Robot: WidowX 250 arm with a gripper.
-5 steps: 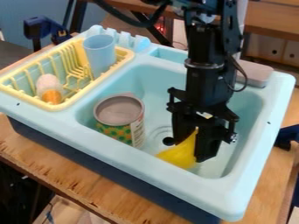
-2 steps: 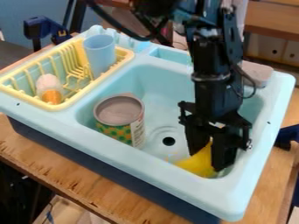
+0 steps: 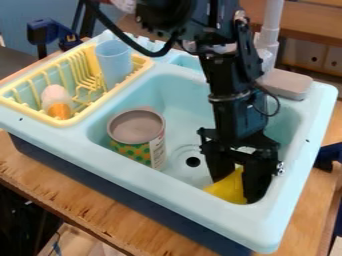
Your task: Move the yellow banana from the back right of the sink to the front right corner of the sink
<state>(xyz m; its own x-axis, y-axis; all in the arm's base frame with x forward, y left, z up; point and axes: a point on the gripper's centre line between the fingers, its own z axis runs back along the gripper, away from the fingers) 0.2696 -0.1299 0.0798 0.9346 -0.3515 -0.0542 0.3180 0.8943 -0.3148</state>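
My gripper (image 3: 234, 191) clasps a yellow object (image 3: 229, 188) low inside the blue sink (image 3: 257, 220); past the drain (image 3: 193, 161) from me stands an open can (image 3: 137, 140), the dish rack (image 3: 110, 96) farther off.

Black arm (image 3: 230, 80) in from top edge, bent at upper joint (image 3: 163, 17), lower part hanging steeply, slight tilt. Gripper (image 3: 236, 190) pointing down, two fingers (image 3: 256, 182) parted, roughly parallel.

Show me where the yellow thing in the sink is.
In the camera view, the yellow thing is in the sink's near right corner, between the tool's fingers, lower right of the drain hole.
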